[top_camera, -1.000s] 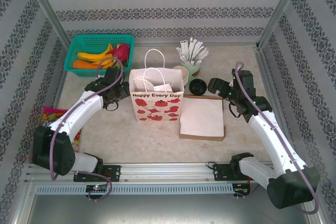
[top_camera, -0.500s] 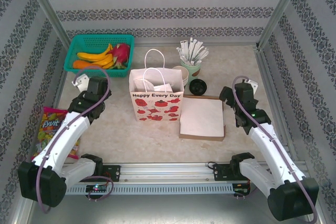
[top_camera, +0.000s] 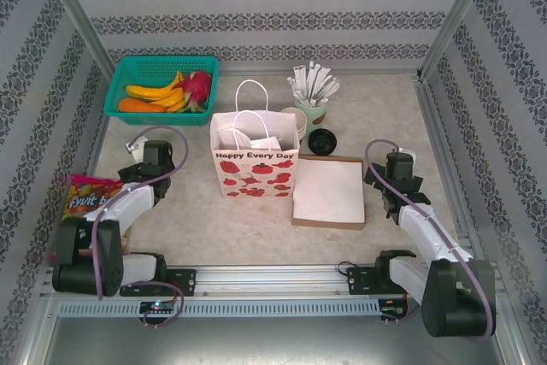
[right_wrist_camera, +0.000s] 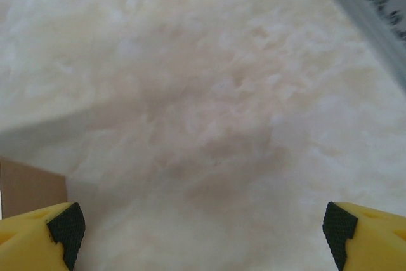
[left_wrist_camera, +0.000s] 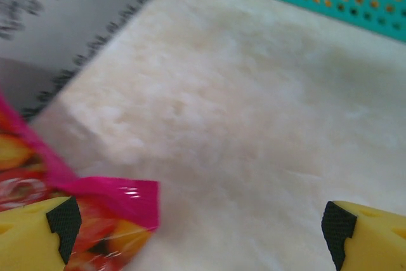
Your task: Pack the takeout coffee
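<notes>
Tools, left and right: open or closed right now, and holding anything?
Left tool: open, holding nothing.
Right tool: open, holding nothing.

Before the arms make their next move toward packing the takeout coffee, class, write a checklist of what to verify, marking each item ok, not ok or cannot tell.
1. Left gripper open and empty: ok.
2. Right gripper open and empty: ok.
3. Paper bag upright, mouth open: ok.
4. Takeout coffee lidded: ok, black lid on.
5. Coffee inside the bag: not ok; it sits on the table, to the right of the bag.
6. Room in the bag among the white items: cannot tell.
</notes>
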Motion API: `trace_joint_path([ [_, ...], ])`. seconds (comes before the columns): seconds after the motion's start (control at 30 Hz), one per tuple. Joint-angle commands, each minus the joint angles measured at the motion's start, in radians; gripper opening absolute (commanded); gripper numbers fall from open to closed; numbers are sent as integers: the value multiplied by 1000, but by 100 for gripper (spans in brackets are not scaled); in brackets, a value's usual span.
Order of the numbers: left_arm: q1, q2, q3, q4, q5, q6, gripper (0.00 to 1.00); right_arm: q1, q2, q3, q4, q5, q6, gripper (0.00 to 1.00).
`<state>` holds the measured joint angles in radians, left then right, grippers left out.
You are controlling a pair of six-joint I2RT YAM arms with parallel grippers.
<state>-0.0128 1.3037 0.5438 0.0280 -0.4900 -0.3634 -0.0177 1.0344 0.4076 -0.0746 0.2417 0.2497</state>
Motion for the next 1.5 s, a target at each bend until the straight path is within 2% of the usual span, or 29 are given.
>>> trace_joint_path([
  [0.0,13,78,-2,233,191,116,100,-7,24,-3,154,-101,-71,98],
  [0.13,13,131,-20,425,338,197,100,-9,62,13,183,-104,-98,98],
  [0.2,7,149,-12,462,359,261,100,-8,73,14,208,-106,-104,98],
  [0.27,1,148,-70,616,395,335,99,-8,80,4,255,-117,-98,98],
  [0.33,3,155,-112,696,437,351,99,-8,90,0,293,-125,-98,98],
  [0.47,1,273,-256,1078,485,374,99,-8,101,-17,372,-113,-103,98],
  [0.53,1,233,-211,912,434,348,100,-8,98,-34,422,-99,-95,98],
  [0.57,-3,260,-175,892,350,322,100,-8,95,-45,447,-83,-84,98],
  [0.63,-16,251,-152,832,298,312,100,-8,86,-58,497,-53,-72,98],
  [0.73,-16,253,-153,843,289,309,100,-8,80,-107,564,-21,-73,98],
  [1.03,-16,254,-156,849,290,309,100,-6,170,-117,756,-71,-131,98],
  [1.13,-16,255,-156,851,288,309,100,12,142,-114,720,-57,-154,98],
  [1.27,-16,255,-156,851,289,308,99,19,65,-111,551,45,-112,98],
  [1.3,-16,256,-156,851,288,310,100,20,39,-118,526,35,-103,98],
  [1.47,-16,256,-156,849,289,310,100,19,29,-153,605,-34,-124,98],
])
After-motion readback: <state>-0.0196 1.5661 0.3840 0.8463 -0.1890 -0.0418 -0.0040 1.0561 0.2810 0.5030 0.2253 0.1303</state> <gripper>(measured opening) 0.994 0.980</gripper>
